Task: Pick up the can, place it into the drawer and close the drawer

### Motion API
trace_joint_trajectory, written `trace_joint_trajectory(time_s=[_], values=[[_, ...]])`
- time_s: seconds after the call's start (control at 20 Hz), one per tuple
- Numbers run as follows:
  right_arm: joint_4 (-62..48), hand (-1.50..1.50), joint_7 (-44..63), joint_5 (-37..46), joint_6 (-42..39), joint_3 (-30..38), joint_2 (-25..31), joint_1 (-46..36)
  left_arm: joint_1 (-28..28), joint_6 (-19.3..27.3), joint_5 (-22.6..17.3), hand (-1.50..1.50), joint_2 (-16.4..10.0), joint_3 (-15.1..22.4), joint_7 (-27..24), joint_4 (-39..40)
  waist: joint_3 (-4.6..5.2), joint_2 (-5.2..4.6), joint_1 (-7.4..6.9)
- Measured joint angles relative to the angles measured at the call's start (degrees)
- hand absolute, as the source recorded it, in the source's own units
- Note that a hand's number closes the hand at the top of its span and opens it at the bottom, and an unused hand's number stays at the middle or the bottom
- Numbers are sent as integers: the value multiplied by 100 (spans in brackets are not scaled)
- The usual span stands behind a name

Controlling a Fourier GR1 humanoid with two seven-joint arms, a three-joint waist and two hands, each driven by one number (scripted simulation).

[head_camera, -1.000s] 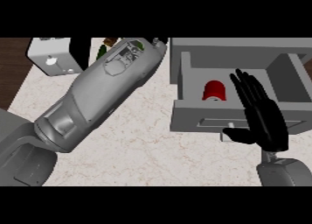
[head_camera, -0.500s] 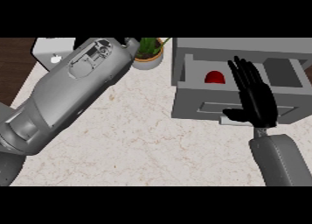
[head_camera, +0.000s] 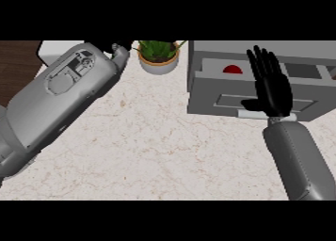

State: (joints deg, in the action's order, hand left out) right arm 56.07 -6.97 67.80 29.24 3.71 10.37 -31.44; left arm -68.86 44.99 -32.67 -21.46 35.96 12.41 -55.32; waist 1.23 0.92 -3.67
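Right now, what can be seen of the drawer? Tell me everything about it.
The drawer is a grey box of flat panels at the far right of the counter. It is pulled partly open, front toward the robot, with a pale handle bar low on that front. Inside, only the top of the red can shows. The right robot hand, fingers straight, lies over the front and the opening; whether it touches cannot be told.

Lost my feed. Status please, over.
Right hand open, flat on drawer front. Left hand top left, mostly hidden. Can inside, drawer not yet shut. Nothing seen blocking.
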Motion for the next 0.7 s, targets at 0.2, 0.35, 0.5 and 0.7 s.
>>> trace_joint_trajectory(time_s=[0.2, 0.35, 0.5, 0.7], values=[[-766, -150, 25, 100, 363, 215, 13, -527, 192, -12, 38, -150, -225, -1, 215, -424, -20, -28, -26], [-1358, -150, 57, 181, 672, 373, 33, -914, 414, -15, 103, -150, -348, 40, 269, -656, -38, -67, -66], [-1966, -150, 85, 217, 912, 508, 19, -1317, 617, -42, 143, -150, -509, 12, 358, -918, -70, -103, -59], [-2646, -150, 58, 180, 1175, 683, 9, -1811, 985, -50, 216, -150, -612, -19, 292, -1261, -101, -139, -60]])
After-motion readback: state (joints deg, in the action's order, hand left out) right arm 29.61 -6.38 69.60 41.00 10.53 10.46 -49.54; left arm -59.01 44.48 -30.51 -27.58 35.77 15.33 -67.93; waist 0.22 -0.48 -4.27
